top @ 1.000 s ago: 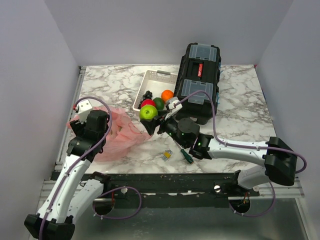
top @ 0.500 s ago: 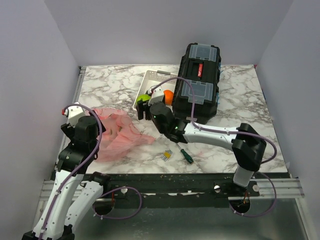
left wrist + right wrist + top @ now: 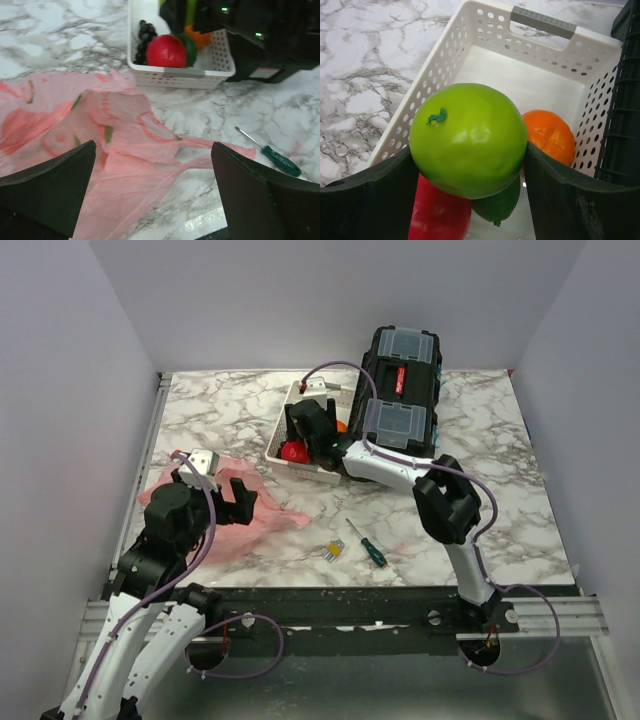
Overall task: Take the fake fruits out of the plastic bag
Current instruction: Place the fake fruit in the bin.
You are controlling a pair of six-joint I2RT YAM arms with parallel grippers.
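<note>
R gripper [image 3: 468,155] over white tray [image 3: 540,22], upper centre of top view. Jaws clamped on yellow-green fruit [image 3: 468,137], one finger each side. Under it in the tray: red fruit [image 3: 440,215], dark green fruit [image 3: 497,206], orange fruit [image 3: 547,134]. Can't tell if held fruit touches them. Black grapes [image 3: 145,36] at tray's left end in L wrist view.

L gripper [image 3: 155,192] at lower left of top view, jaws spread wide, nothing btwn them, above pink plastic bag [image 3: 115,140]. Bag lies flattened and crumpled on marble table [image 3: 200,410], lower left of tray.

Screwdriver [image 3: 366,544] right of bag, lower centre. Black toolbox [image 3: 400,390] just beside tray's right side.
</note>
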